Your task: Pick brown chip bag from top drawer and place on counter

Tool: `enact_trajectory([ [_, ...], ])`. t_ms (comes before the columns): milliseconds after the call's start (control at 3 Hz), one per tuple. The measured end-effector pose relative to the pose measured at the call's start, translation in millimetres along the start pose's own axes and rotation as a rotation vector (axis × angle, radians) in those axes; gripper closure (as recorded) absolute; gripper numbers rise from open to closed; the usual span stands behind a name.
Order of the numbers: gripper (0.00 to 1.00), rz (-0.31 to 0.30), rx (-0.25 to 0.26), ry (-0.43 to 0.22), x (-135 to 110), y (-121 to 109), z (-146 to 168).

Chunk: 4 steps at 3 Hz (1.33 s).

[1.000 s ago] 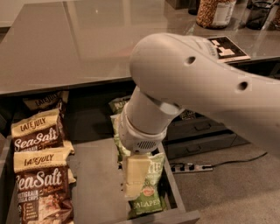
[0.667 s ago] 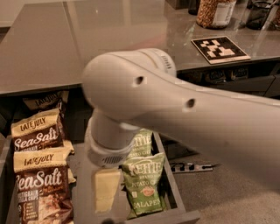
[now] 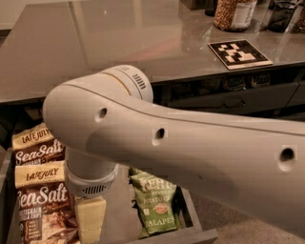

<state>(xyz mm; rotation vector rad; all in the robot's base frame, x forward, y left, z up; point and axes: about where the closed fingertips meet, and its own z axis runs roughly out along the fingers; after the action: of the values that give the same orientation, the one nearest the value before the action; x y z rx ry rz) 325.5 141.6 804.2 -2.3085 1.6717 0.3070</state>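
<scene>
Two brown chip bags lie in the open top drawer [image 3: 190,236] at the left: one nearer [image 3: 40,205] and one behind it [image 3: 35,145], both with cream top bands and white "Sea Salt" lettering. My gripper [image 3: 90,221] hangs from the big white arm, its cream-coloured fingers [image 3: 90,217] down inside the drawer just right of the nearer brown bag. The glossy grey-brown counter [image 3: 95,43] stretches behind the drawer. The arm hides much of the drawer's middle.
A green Kettle chip bag [image 3: 155,205] lies in the drawer right of the gripper. On the counter are a black-and-white marker tile [image 3: 239,53], a jar [image 3: 233,14] and a dark container [image 3: 286,14]. Dark drawer fronts [image 3: 228,100] sit under the counter at right.
The arm has swung left across the drawer, carrying the gripper from over the green bags to beside the brown chip bags.
</scene>
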Motion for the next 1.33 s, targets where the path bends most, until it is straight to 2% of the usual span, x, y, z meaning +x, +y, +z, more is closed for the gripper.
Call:
enact_trajectory([
  [333, 0.0, -0.023, 0.002, -0.022, -25, -10, 19],
  [667, 0.0, -0.058, 0.036, -0.052, -64, -21, 43],
  [1000, 0.0, -0.022, 0.119, -0.08, -86, -44, 61],
  [1333, 0.0, -0.022, 0.119, -0.08, -86, -44, 61],
])
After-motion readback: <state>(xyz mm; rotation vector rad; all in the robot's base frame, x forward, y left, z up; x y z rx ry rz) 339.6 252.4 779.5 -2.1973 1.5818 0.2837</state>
